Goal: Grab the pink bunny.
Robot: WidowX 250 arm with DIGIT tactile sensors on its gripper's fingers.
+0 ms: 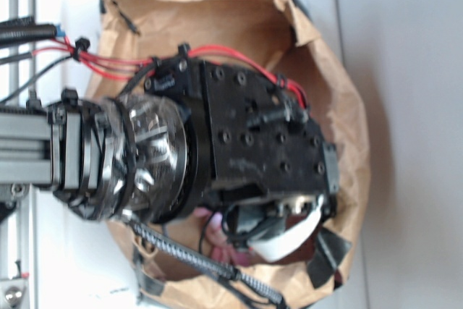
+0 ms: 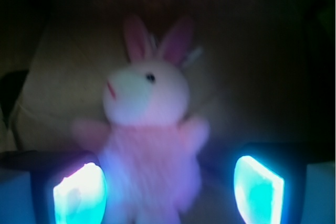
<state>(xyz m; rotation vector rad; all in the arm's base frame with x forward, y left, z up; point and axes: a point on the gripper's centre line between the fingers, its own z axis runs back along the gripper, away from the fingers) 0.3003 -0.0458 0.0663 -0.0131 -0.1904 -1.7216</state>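
brown paper bag (image 1: 239,12) around fluffy pink bunny (image 2: 149,129), pale face, upright ears, between wide-spread gripper (image 2: 168,190) fingers

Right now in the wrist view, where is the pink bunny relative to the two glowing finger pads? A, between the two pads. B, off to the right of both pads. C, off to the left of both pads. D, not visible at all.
A: in the wrist view the pink bunny lies with its body between the glowing finger pads, one on each side, so the gripper stands open around it.
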